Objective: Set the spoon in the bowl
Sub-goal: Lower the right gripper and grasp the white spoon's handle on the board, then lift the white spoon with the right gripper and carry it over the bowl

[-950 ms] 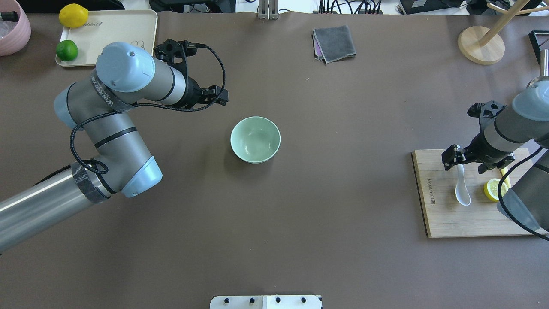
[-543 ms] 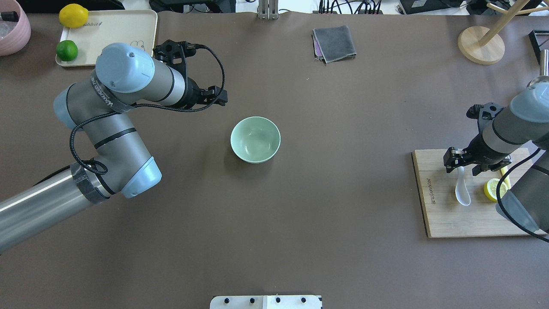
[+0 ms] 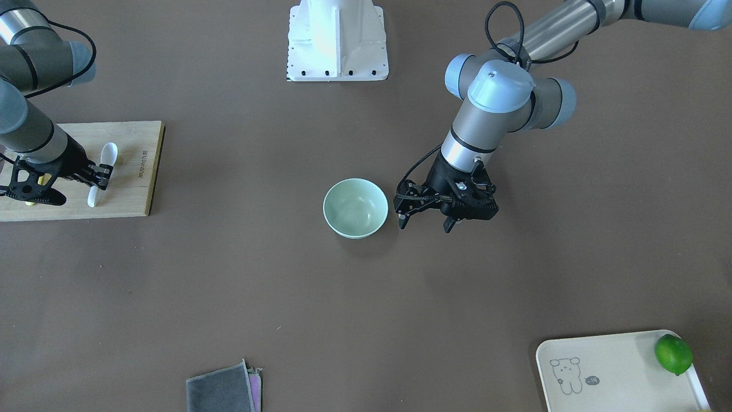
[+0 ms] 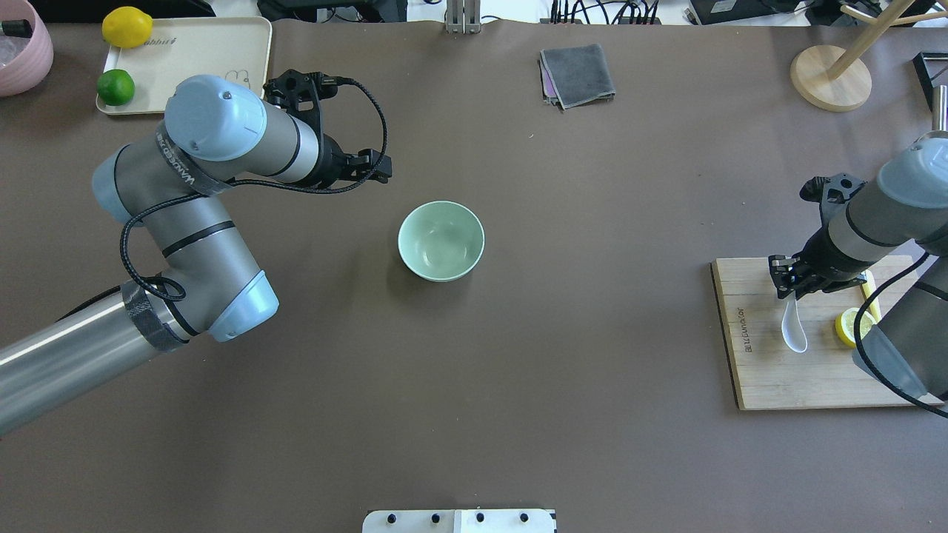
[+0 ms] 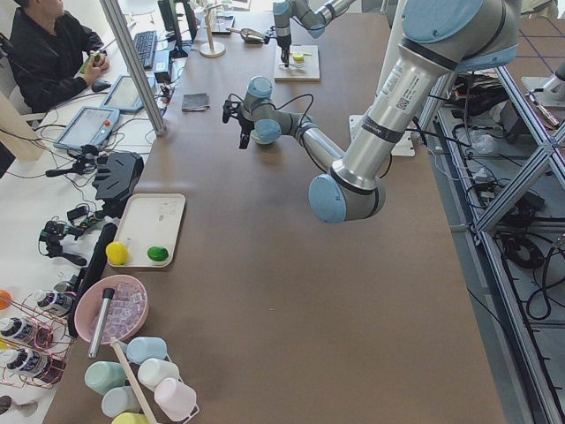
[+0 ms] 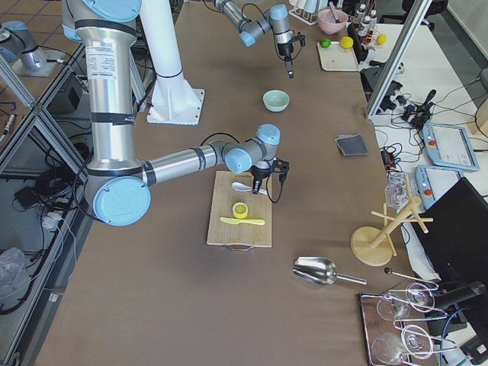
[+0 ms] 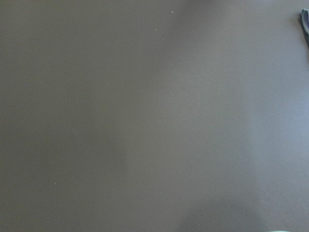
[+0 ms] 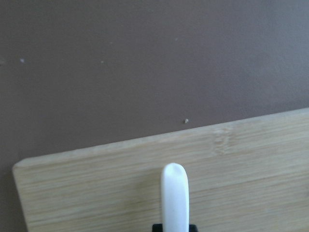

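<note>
White spoon (image 4: 794,329) pinched by its handle in our right gripper (image 4: 789,292), we stand ready to lift it toward the bowl (image 4: 441,248) beside our wide, empty left gripper (image 3: 426,222).

small white spoon (image 4: 794,331) with a deep oval scoop lies on the left half of the wooden board (image 4: 763,370), its handle pinched partway along in the right gripper (image 4: 789,285). round pale green bowl (image 4: 441,240) stands upright, well apart from the board, to its left.
</note>
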Action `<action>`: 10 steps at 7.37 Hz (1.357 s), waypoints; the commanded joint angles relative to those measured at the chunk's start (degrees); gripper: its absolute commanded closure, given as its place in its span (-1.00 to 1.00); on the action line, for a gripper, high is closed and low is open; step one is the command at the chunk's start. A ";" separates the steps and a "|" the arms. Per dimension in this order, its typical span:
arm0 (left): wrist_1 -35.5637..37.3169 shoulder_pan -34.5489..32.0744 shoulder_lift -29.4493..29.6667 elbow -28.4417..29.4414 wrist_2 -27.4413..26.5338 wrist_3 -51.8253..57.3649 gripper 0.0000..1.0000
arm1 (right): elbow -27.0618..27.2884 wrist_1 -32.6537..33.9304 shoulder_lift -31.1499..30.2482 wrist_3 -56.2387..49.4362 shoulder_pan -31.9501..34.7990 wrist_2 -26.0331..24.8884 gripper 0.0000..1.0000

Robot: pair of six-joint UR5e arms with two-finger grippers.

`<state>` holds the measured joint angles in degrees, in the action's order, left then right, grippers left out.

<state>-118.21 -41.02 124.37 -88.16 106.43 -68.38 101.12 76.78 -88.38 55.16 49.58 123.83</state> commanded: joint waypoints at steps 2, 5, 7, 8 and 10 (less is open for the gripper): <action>0.09 -2.29 -1.13 -0.17 0.52 3.83 -0.96 | 6.79 0.65 2.32 1.17 1.13 0.36 1.00; -0.87 -9.15 -5.52 -0.61 0.79 26.44 -0.96 | 6.89 2.31 12.23 4.78 1.75 -0.77 1.00; -1.40 -14.15 -7.55 -0.61 1.05 26.19 -0.96 | 5.50 11.24 22.32 4.96 1.31 -3.93 1.00; -2.19 -15.83 -9.04 -0.61 2.27 26.37 -0.96 | 3.23 12.33 26.90 7.13 0.52 -4.81 1.00; -10.49 -17.33 -17.36 -0.18 2.02 26.63 -0.96 | -3.88 11.99 35.87 8.12 -3.59 -10.42 1.00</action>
<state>-123.75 -57.03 111.82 -88.62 108.46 -41.87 101.62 88.56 -58.23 62.60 48.33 116.54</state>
